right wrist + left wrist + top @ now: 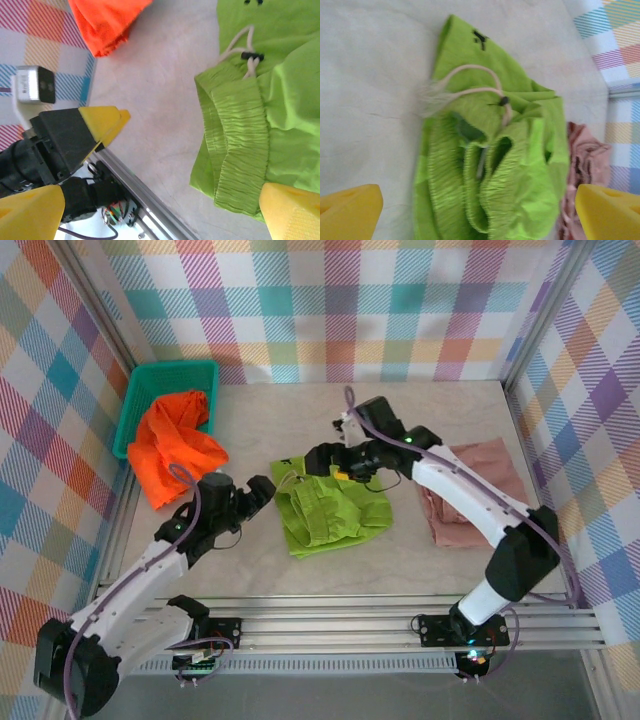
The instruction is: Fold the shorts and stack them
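Observation:
The lime green shorts [330,508] lie crumpled in the middle of the table, elastic waist and white drawstring [470,82] facing up. My left gripper [262,490] hovers at their left edge, open, and in the left wrist view its yellow fingertips [347,212] stand wide on either side of the green waistband [485,195]. My right gripper [312,456] is open above the shorts' far edge, with bare table and the green waistband between its fingers [292,215]. The orange shorts [175,445] spill from the basket at left. The pink shorts [475,490] lie folded at right.
A teal mesh basket [165,380] stands at the back left against the plaid wall. The left gripper's yellow-tipped finger [102,122] shows close by in the right wrist view. An aluminium rail [380,625] runs along the table's near edge.

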Tool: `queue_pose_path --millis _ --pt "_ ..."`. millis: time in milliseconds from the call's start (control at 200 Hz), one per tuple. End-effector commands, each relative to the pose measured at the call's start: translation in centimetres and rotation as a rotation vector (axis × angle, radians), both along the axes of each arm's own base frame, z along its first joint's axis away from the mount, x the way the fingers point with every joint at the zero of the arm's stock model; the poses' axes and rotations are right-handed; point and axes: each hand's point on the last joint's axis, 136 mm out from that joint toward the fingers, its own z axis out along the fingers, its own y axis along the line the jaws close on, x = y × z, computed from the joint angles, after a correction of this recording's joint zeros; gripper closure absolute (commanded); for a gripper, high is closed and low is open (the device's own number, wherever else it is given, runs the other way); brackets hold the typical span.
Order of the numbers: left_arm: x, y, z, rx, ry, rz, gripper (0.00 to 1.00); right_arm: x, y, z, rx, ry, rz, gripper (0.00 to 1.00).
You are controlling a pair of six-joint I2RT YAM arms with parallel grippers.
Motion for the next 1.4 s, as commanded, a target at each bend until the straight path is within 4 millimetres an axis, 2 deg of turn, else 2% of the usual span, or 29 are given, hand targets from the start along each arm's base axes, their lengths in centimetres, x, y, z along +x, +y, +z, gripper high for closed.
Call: queue_pose_path --millis 0,110,190,355,515,580,700,800,885,975,1080,1155,1240,1395 --pt "1.6 -4.2 3.4 -0.161 -0.034 -0.103 0.01 0.2 -0.4 -3.4 0.023 0.107 -0.02 0.01" --pt "3.3 -7.0 5.5 -0.212 -0.061 -0.153 0.0 0.3 -2.0 -6.4 0.002 0.17 -0.083 0.0" --pt "4.5 -8.3 5.1 -0.195 -0.042 -0.167 0.0 0.2 -2.5 -8.3 0.006 0.203 -0.111 0.01" --pt "7.2 -10.2 1.5 -0.173 0.036 -0.178 0.05 0.3 -3.7 -12.3 -0.014 0.277 -0.165 0.01" --pt "9.1 -12.3 -2.6 -0.175 0.117 -0.207 0.06 -0.5 -4.1 -15.7 -0.042 0.357 -0.173 0.0" --pt "9.4 -11.8 -4.8 -0.118 0.148 -0.189 0.06 -0.9 -4.4 -16.4 -0.05 0.364 -0.175 0.0" --pt "8.8 -8.3 -9.4 0.087 0.23 -0.136 0.06 -1.7 -5.4 -17.3 -0.081 0.367 -0.182 0.0" --pt "8.5 -6.0 -11.7 0.116 0.277 -0.097 0.08 -2.5 -6.0 -18.0 -0.093 0.382 -0.181 0.0" --pt "8.8 -5.6 -10.9 0.098 0.263 -0.112 0.09 -3.0 -6.2 -17.9 -0.082 0.39 -0.167 0.01" --pt "9.0 -6.0 -7.8 0.118 0.199 -0.169 0.09 -3.3 -6.0 -16.5 -0.059 0.368 -0.137 0.0" --pt "8.4 -5.8 -4.5 0.164 0.148 -0.225 0.11 -3.2 -6.3 -13.9 -0.049 0.295 -0.121 0.01" --pt "7.1 -5.3 -3.8 0.207 0.175 -0.251 0.14 -3.1 -6.6 -12.0 -0.048 0.24 -0.118 0.01" --pt "6.1 -5.8 -3.3 0.237 0.175 -0.287 0.19 -2.8 -7.3 -10.3 -0.061 0.181 -0.126 0.01" --pt "4.9 -5.9 -5.1 0.313 0.245 -0.323 0.29 -1.8 -9.0 -9.6 -0.096 0.139 -0.176 0.0"
